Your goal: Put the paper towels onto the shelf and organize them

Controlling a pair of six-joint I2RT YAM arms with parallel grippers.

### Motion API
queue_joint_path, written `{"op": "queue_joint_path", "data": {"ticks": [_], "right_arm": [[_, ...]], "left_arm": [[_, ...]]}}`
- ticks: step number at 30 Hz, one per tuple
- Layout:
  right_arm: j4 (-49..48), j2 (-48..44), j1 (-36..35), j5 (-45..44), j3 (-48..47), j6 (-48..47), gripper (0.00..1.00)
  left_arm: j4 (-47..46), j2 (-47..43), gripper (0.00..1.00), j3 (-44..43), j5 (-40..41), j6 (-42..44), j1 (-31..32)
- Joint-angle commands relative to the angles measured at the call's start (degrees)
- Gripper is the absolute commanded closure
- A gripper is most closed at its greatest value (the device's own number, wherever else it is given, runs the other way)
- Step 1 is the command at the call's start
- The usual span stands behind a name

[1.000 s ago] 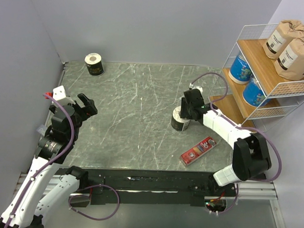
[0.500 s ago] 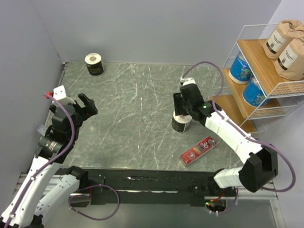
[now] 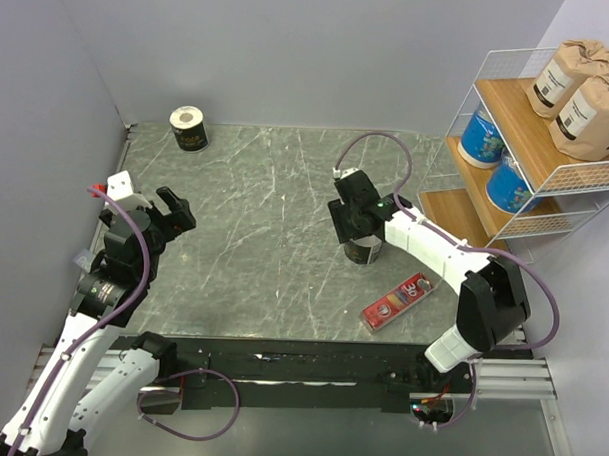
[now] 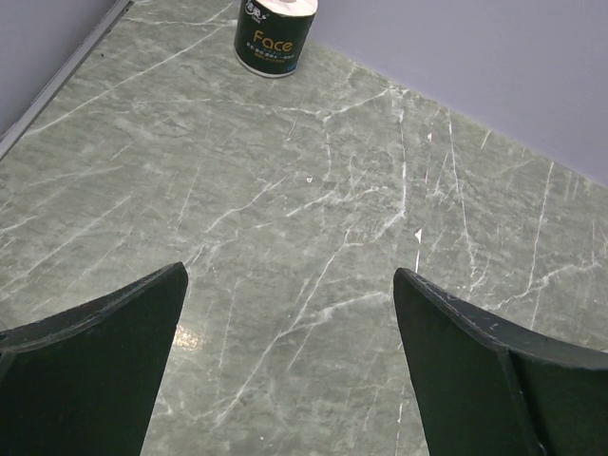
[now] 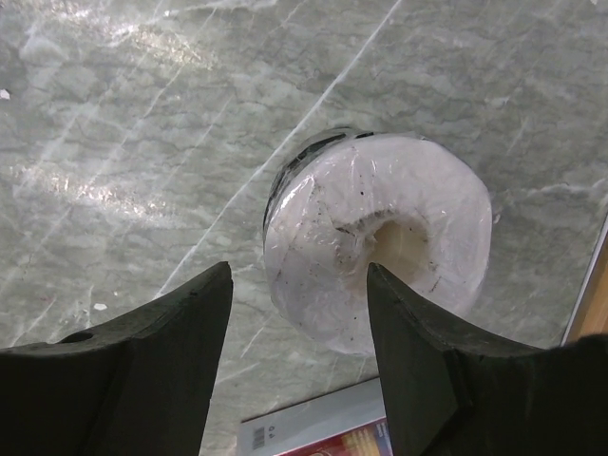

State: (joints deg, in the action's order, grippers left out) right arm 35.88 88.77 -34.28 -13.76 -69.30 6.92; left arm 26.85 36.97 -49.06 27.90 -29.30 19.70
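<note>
Right gripper [image 5: 298, 285], jaws spread, hangs over the upright black, white-topped paper towel roll [image 5: 380, 237], whose vertical axis sits off-centre between them. Left gripper [image 4: 290, 275], also spread, lies well apart.

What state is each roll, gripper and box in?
Near black paper roll, white top: upright, ungripped.
Far black roll: upright on table.
Two blue rolls: shelf's middle tier.
Two brown kraft rolls: top tier.
Flat red box: lying flat.
Left gripper: open.
Right gripper: open, over near roll.
</note>
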Motion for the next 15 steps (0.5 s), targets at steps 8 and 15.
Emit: {"op": "queue_joint_path", "data": {"ticks": [8,15], "right_arm": [[0.9,4.5,-0.6,-2.2,-4.0,-0.3,0.37],[4.4,7.4,-1.1,-10.7,-6.3,-0.1,0.48]], "left_arm": [[-1.8,-0.2,0.04,0.2,0.5,0.8,0.2],[-1.9,-0.3,0.04,0.1,0.4,0.9,0.2]]}}
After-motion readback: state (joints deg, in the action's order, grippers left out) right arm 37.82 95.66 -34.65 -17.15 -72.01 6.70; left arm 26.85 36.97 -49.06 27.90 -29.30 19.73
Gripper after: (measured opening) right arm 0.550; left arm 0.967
